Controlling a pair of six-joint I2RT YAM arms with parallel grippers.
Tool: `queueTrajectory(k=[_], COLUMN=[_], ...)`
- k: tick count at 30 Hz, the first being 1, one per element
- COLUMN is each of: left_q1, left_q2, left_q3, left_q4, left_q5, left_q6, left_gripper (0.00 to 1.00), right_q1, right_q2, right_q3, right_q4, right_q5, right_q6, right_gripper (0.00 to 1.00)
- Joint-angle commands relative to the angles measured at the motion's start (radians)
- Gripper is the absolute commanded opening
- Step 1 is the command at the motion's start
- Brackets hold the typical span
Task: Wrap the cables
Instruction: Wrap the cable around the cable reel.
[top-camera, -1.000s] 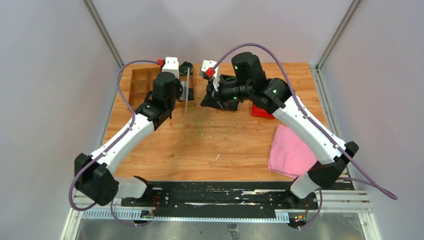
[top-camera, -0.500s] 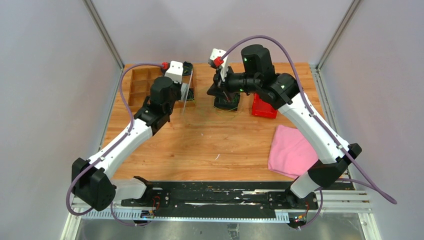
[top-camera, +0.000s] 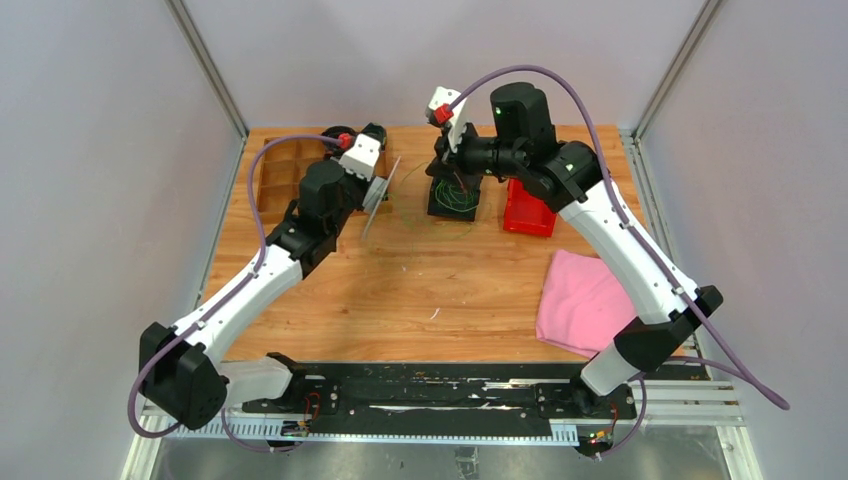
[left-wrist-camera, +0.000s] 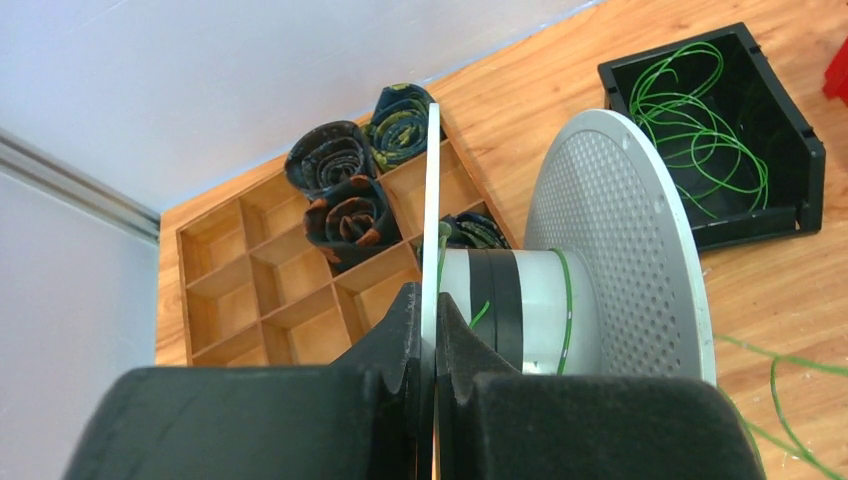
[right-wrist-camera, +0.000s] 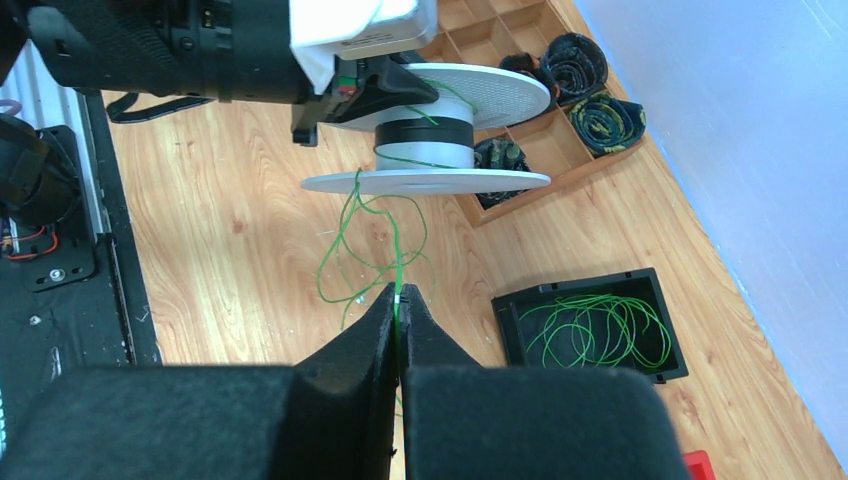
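- Left gripper (left-wrist-camera: 430, 312) was clenched on the thin edge of the near flange of the grey spool (left-wrist-camera: 600, 250). The spool was tilted and held off the table (top-camera: 420, 290), just beside the wooden divider tray (top-camera: 280, 165).
- The spool core carried black tape bands and a few turns of green wire.
- Right gripper (right-wrist-camera: 398, 300) was pinched tight on one strand of the cables (right-wrist-camera: 397, 260). That strand ran from the fingertips up to the spool core, with loose loops hanging in between.
- More green cables lay coiled in the black bin (left-wrist-camera: 795, 140), which sat below the right gripper in the top view. A few strands lay on the table near it.
- Dark cloth rolls (left-wrist-camera: 345, 190) sat in the tray's far compartments.
- Red bin (top-camera: 528, 212) was just right of the black bin. Pink cloth (top-camera: 585, 300) lay nearer the arm bases, apart from both.
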Motion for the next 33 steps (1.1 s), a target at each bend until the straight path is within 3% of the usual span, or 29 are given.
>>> queueTrajectory(k=[1, 33], left_q1=[-0.008, -0.009], left_q2=[-0.05, -0.037], left_q3=[-0.009, 0.057], left_q4=[0.081, -0.081], left_q5=[0.043, 0.416], left_q6=[0.047, 0.089], left_gripper=[0.0, 0.0], right_q1=[-0.029, -0.213], right_q2=[0.013, 0.181], right_q3=[0.039, 0.059], right_q4=[0.024, 0.062], right_q5=[0.03, 0.008], right_q6=[-0.031, -0.189], right_gripper=[0.01, 0.01])
